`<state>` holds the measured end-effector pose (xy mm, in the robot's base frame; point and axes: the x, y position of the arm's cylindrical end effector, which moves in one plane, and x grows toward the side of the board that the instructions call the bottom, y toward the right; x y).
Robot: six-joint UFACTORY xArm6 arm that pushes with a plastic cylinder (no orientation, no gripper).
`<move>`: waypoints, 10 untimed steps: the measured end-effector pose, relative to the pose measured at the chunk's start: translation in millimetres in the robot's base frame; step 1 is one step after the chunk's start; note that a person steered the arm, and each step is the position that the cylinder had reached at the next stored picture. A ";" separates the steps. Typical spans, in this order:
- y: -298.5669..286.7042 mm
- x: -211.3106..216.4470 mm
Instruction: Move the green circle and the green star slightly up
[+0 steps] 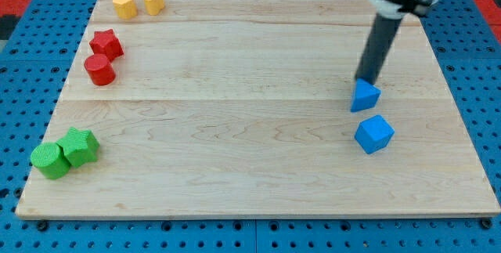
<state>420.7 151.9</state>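
Your tip (362, 81) sits near the table's right edge, touching or just above the blue triangle block (365, 96), pushing nothing you want. The green circle (50, 161) and green star (80, 146) touch each other at the bottom-left corner. Crossing over, you risk dragging that blue block or splitting the green pair.
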 end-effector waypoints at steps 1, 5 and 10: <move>-0.7 1.1; 28.5 25.8; -417.4 15.1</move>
<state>435.8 -265.5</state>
